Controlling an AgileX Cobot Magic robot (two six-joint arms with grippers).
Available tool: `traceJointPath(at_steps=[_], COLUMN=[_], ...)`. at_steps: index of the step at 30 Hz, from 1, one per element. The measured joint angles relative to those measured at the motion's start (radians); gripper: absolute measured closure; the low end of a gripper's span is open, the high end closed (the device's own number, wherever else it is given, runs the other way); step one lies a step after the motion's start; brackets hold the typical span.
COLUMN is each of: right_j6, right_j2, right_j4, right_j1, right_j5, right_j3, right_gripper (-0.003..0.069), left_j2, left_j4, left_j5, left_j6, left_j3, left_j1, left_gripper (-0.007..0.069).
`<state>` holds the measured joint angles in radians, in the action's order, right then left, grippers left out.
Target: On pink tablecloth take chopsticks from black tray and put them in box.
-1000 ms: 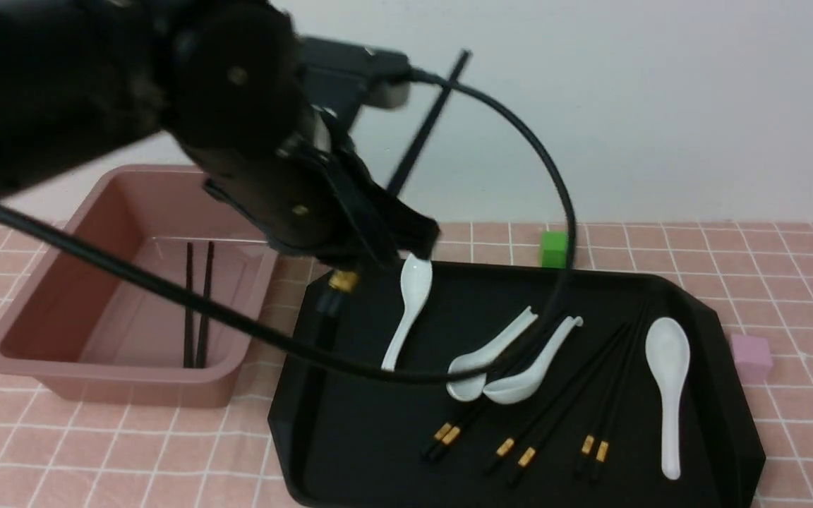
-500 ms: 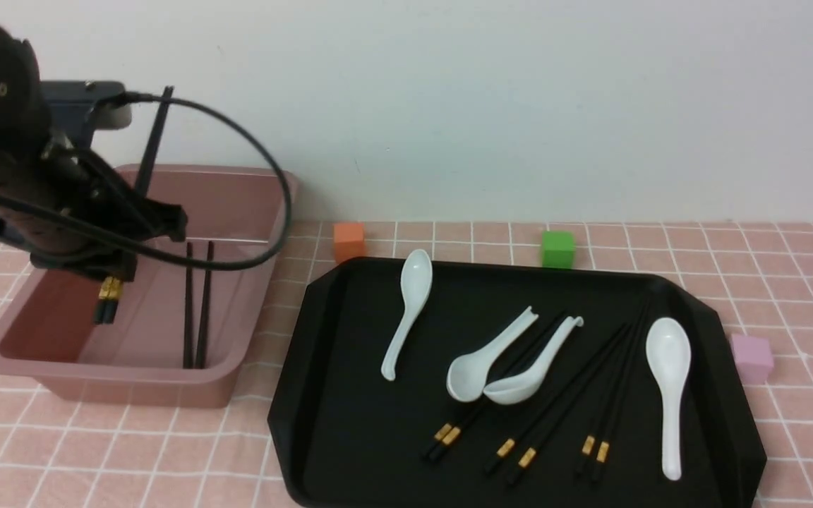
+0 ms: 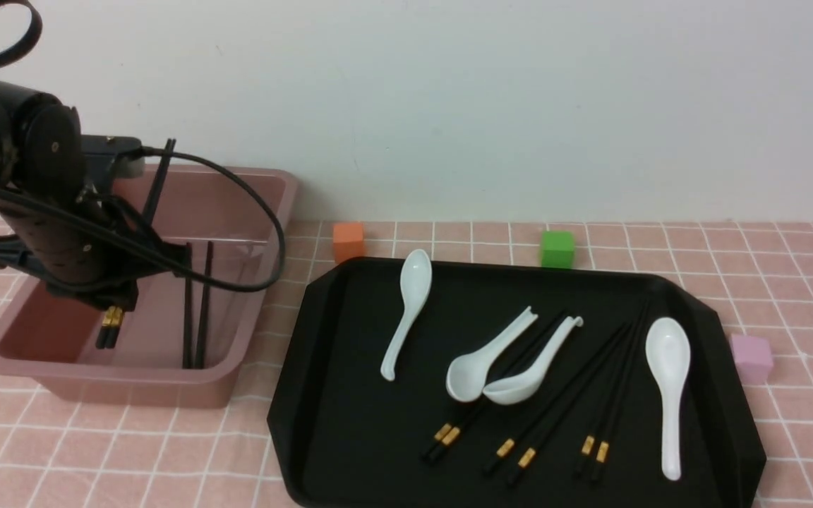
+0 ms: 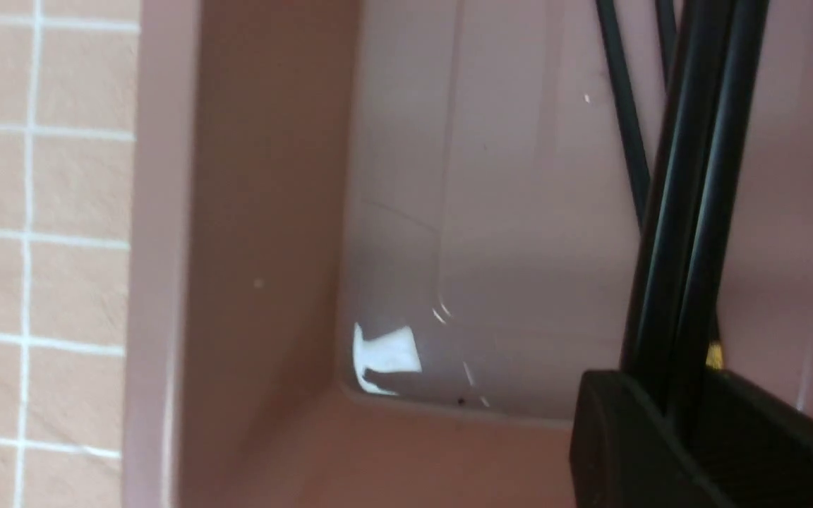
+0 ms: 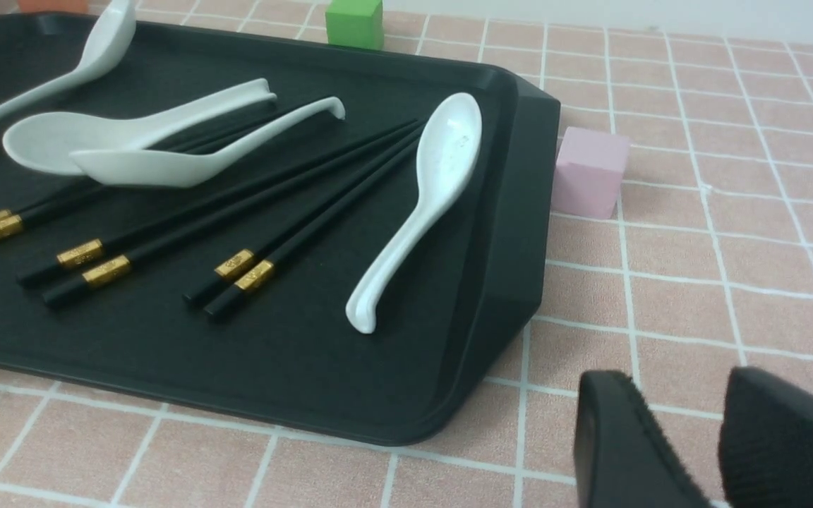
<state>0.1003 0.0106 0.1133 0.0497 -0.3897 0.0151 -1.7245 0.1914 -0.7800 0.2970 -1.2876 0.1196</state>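
Observation:
My left gripper (image 3: 119,300) is shut on a pair of black chopsticks (image 3: 111,326) and holds them steeply tilted inside the dusty-pink box (image 3: 131,384). Their gold-banded ends point down and hang above the box floor. The left wrist view shows the held chopsticks (image 4: 689,212) running out from the closed gripper (image 4: 675,395) over the box floor. Another pair (image 3: 195,310) lies in the box. Three more pairs (image 3: 569,402) lie on the black tray (image 3: 336,423), partly under spoons. My right gripper (image 5: 675,402) is open and empty over the pink tablecloth (image 5: 696,268), beside the tray's corner (image 5: 512,247).
Several white spoons (image 3: 667,381) lie on the tray, two of them across one pair of chopsticks. An orange cube (image 3: 348,241) and a green cube (image 3: 557,248) stand behind the tray, and a pink cube (image 3: 752,358) stands to its right. A white wall is close behind.
My left arm has swung left from above the tray to the box, carrying the chopsticks, then lowered them into the box.

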Motion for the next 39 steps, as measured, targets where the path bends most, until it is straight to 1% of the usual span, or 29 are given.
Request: traceJointPath(at_steps=[2,5,7,8,10,12,13,15,17,21,22,24,26,27,28,29,33,37,38,39], right_j6=[0.000,0.000,0.000,0.000,0.000,0.000,0.000,0.000,0.000,0.000,0.000,0.000,0.000,0.000,0.000,0.000,0.000,0.000,0.000,0.000], right_j2=[0.000,0.000,0.000,0.000,0.000,0.000,0.000,0.000,0.000,0.000,0.000,0.000,0.000,0.000,0.000,0.000,0.000,0.000,0.000,0.000], right_j4=[0.000,0.000,0.000,0.000,0.000,0.000,0.000,0.000,0.000,0.000,0.000,0.000,0.000,0.000,0.000,0.000,0.000,0.000,0.000,0.000], right_j1=[0.000,0.000,0.000,0.000,0.000,0.000,0.000,0.000,0.000,0.000,0.000,0.000,0.000,0.000,0.000,0.000,0.000,0.000,0.000,0.000], right_j5=[0.000,0.000,0.000,0.000,0.000,0.000,0.000,0.000,0.000,0.000,0.000,0.000,0.000,0.000,0.000,0.000,0.000,0.000,0.000,0.000], right_j3=[0.000,0.000,0.000,0.000,0.000,0.000,0.000,0.000,0.000,0.000,0.000,0.000,0.000,0.000,0.000,0.000,0.000,0.000,0.000,0.000], right_gripper=[0.0419,0.0419,0.0419,0.0419,0.0419,0.0419,0.0419,0.0419,0.0419,0.0419,0.0419,0.0419,0.0419,0.0419,0.0419,0.0419,0.0419,0.0419,0.0419,0.0419], left_j2=[0.000,0.000,0.010,0.011,0.048,0.107,0.138,0.242,0.343,0.589,0.626,0.777,0.877,0.953,0.965,1.067,1.320,1.523,1.532,1.600], left_j4=[0.005,0.007,0.006,0.006,-0.004,-0.033,-0.048,-0.101,-0.152,-0.259,-0.272,-0.290,-0.294,-0.298,-0.298,-0.301,-0.330,-0.367,-0.367,-0.386], left_j5=[0.000,-0.006,-0.013,-0.014,-0.024,-0.026,-0.026,-0.026,-0.026,-0.007,0.003,0.043,0.072,0.097,0.097,0.135,0.229,0.306,0.309,0.328], left_j6=[0.000,0.000,0.005,0.006,0.009,0.011,0.012,0.010,-0.018,-0.136,-0.150,-0.177,-0.182,-0.185,-0.185,-0.184,-0.184,-0.184,-0.184,-0.184], left_j3=[0.000,0.000,0.000,0.000,0.000,0.000,0.000,0.000,0.005,0.064,0.080,0.162,0.229,0.286,0.296,0.380,0.610,0.818,0.827,0.898], left_j1=[0.000,0.000,0.000,0.000,0.000,0.000,0.000,0.000,0.000,0.000,0.000,0.000,0.000,0.000,0.000,0.000,0.000,0.000,0.000,0.000], left_gripper=[0.0482,0.0392,0.0312,0.0305,0.0237,0.0205,0.0203,0.0225,0.0276,0.0449,0.0477,0.0582,0.0637,0.0638,0.0638,0.0638,0.0638,0.0638,0.0638,0.0638])
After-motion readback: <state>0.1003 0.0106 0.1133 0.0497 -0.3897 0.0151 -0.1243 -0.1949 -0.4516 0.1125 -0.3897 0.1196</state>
